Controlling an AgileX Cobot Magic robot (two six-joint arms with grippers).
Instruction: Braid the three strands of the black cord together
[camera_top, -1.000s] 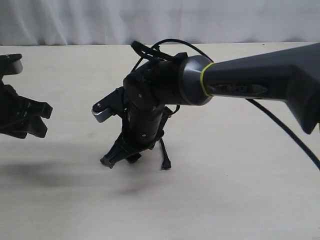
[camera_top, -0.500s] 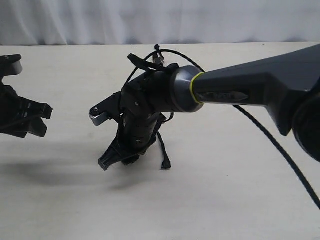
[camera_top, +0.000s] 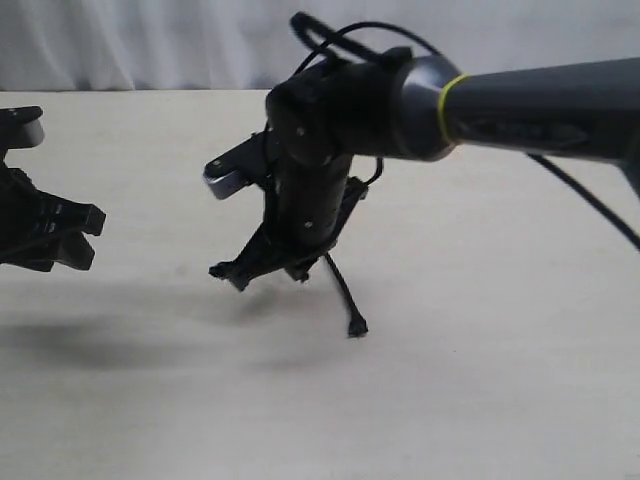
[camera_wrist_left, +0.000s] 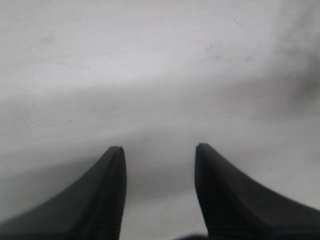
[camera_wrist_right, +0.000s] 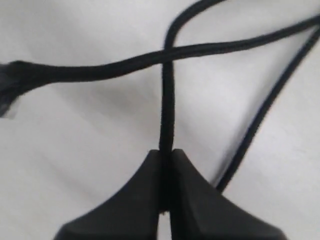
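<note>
Surface: pale table (camera_top: 470, 390), with a white curtain (camera_top: 130, 40) behind. The black cord (camera_top: 343, 292) hung beneath your right arm, its bound end hidden. Your right gripper (camera_wrist_right: 165, 156) was pinched tight on one strand (camera_wrist_right: 167, 107). A second strand (camera_wrist_right: 100, 70) crossed it, and a third strand (camera_wrist_right: 262, 112) ran apart. Progress, as judged: one crossing at most, with nearly all the braiding left. Your left gripper (camera_wrist_left: 159, 150) hung partly open and empty, well off to the side. The arm cable (camera_top: 585, 200) trailed nearby, a likely snag.
</note>
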